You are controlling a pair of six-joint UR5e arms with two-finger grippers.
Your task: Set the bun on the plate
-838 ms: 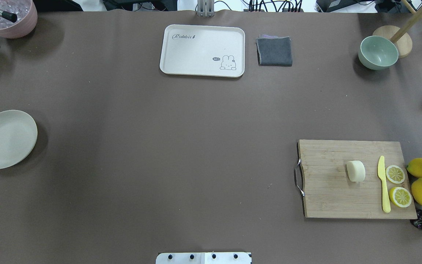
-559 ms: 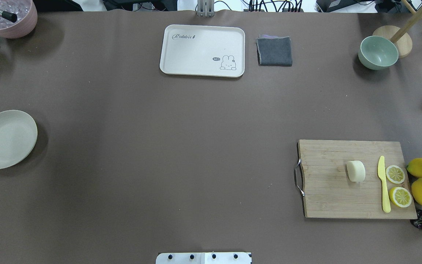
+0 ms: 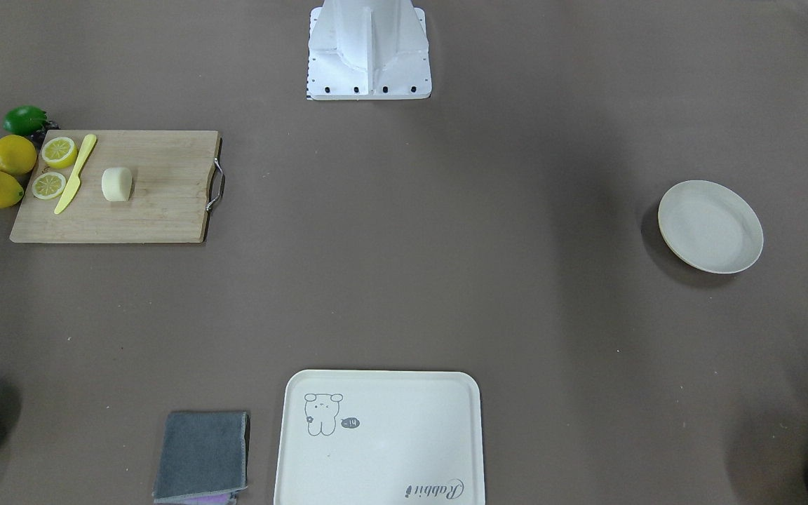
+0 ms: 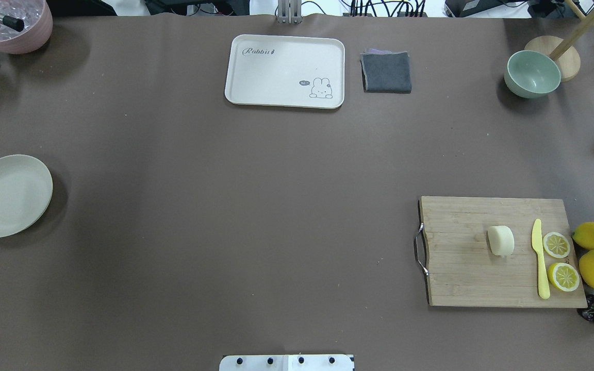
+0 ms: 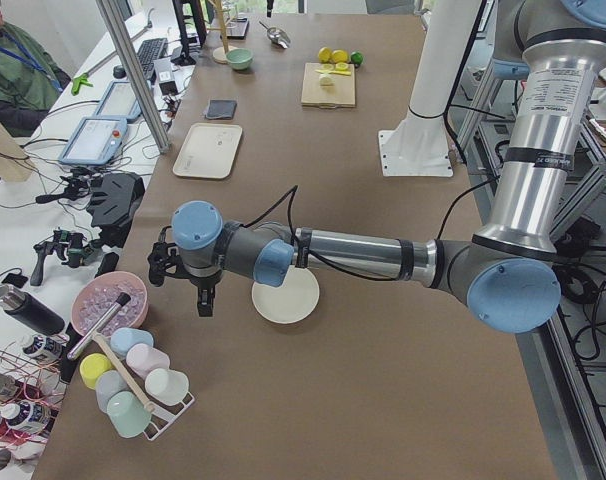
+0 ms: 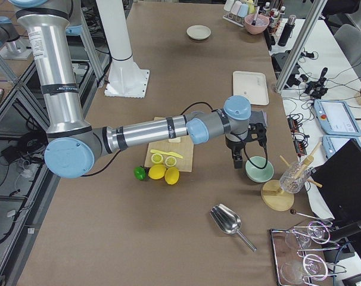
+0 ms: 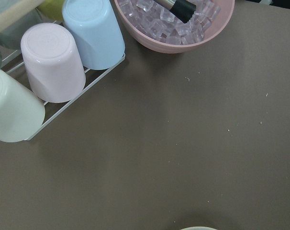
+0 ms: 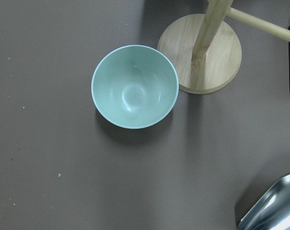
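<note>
the bun (image 4: 500, 240) lies on the cutting board (image 4: 462, 278), well apart from the plate (image 4: 8, 196). i cannot tell whether the left tool (image 5: 207, 298) or the right tool (image 6: 236, 161) is apart or together.

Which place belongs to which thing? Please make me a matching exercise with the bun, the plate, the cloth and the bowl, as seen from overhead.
Things:
1. bun
2. plate
3. cloth
4. bowl

Places:
A. next to the round base of the wooden stand
B. on the board, just left of the knife
C. alone, far on the robot's left
D. just right of the tray

Pairs: 1-B, 2-C, 3-D, 4-A
</note>
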